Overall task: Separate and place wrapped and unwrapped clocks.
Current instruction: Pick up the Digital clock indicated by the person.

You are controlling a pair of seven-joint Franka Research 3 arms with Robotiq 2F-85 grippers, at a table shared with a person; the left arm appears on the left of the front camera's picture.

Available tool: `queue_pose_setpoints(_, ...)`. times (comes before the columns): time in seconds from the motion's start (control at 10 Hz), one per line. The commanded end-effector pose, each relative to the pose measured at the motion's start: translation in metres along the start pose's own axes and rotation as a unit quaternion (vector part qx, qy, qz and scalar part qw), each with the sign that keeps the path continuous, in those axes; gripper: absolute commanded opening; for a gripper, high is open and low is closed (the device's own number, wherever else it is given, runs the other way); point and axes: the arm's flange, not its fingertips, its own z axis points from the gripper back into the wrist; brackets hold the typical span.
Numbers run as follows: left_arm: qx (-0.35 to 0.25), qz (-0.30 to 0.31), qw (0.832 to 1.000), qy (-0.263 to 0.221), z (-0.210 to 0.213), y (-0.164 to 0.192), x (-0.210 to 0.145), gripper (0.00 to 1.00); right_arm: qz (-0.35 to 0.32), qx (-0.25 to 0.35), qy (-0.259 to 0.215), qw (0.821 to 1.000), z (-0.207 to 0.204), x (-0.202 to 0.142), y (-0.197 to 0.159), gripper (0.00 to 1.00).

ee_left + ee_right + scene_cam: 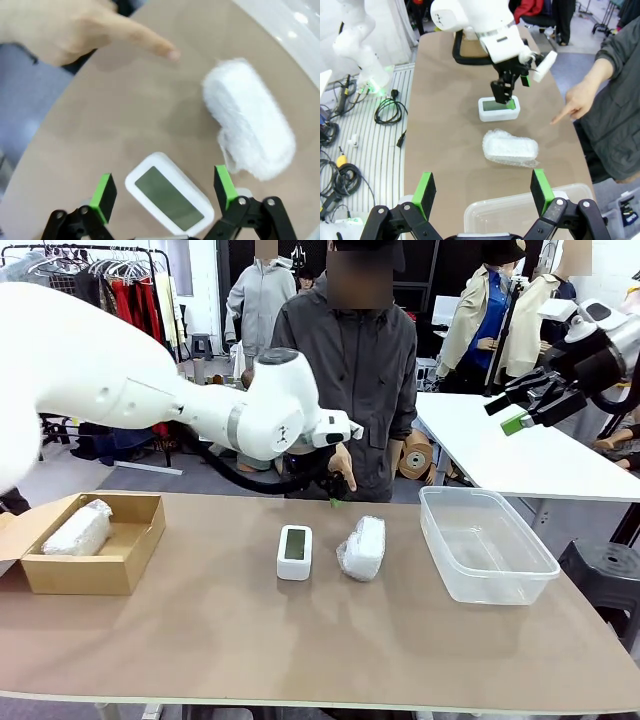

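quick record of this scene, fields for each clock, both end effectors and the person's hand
bare clock: screen up, mid table
wrapped clock one: beside it, toward clear tub
wrapped clock two: in cardboard box, robot's left
left end effector: open, hovering well above the table
right end effector: open, raised, empty
person's hand: pointing at the table near the clocks
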Motion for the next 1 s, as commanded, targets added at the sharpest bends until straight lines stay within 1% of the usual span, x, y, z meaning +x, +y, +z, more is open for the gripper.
queue_pose_setpoints(0.0, 0.04, 0.09, 0.993, 0.068, -0.018, -0.025, 0.042, 1.0, 0.002, 0.001, -0.002, 1.0, 0.001, 0.001, 0.0, 1.0)
queue_pose_setpoints(0.1, 0.032, 0.136, 0.988, 0.063, -0.025, -0.028, 0.047, 1.0, 0.002, 0.001, -0.002, 1.0, 0.001, 0.001, 0.0, 1.0)
queue_pose_setpoints(0.2, 0.001, 0.173, 0.984, 0.052, -0.031, -0.031, 0.053, 1.0, 0.002, 0.001, -0.002, 1.0, 0.001, 0.001, 0.0, 1.0)
queue_pose_setpoints(0.4, -0.016, 0.182, 0.983, 0.034, -0.033, -0.034, 0.064, 1.0, 0.002, 0.001, -0.002, 1.0, 0.001, 0.001, 0.0, 1.0)
queue_pose_setpoints(0.5, -0.014, 0.193, 0.981, 0.023, -0.036, -0.039, 0.071, 1.0, 0.002, 0.001, -0.002, 1.0, 0.001, 0.001, 0.0, 1.0)
queue_pose_setpoints(0.6, -0.003, 0.17, 0.984, 0.051, -0.036, -0.04, 0.048, 1.0, 0.002, 0.001, -0.002, 1.0, 0.001, 0.001, 0.0, 1.0)
queue_pose_setpoints(0.9, -0.003, 0.17, 0.984, 0.051, -0.036, -0.04, 0.048, 1.0, 0.002, 0.001, -0.002, 1.0, 0.001, 0.001, 0.0, 1.0)
